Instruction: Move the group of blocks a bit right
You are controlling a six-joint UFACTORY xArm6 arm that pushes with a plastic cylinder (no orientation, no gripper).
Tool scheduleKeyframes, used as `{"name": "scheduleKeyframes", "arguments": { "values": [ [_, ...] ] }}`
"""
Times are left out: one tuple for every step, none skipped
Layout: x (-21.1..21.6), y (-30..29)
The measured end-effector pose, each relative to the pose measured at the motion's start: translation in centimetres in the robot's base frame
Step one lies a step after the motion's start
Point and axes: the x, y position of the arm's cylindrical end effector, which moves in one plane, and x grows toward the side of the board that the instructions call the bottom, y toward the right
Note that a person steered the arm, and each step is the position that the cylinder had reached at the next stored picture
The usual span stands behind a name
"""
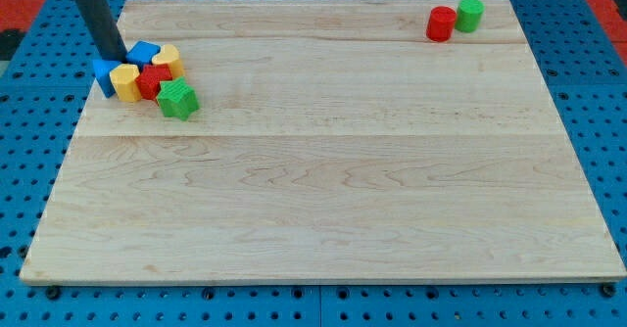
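Note:
A tight group of blocks lies near the board's upper left. It holds a blue block (pixel 103 75) at the left, a yellow block (pixel 125 81), a red block (pixel 152 81), a second blue block (pixel 143 52), a second yellow block (pixel 168 62) and a green star-like block (pixel 178 99) at the lower right. My tip (pixel 115 59) stands at the group's upper left, touching or just behind the left blue block, between the two blue blocks. The rod rises toward the view's top left.
A red cylinder (pixel 441 23) and a green cylinder (pixel 470 15) stand side by side near the board's upper right corner. The wooden board (pixel 323 190) lies on a blue perforated surface.

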Motion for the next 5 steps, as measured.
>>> {"name": "scheduleKeyframes", "arguments": {
  "values": [
    [0.0,1.1],
    [0.0,3.2],
    [0.0,4.5],
    [0.0,4.5],
    [-0.5,1.3]
  ]
}}
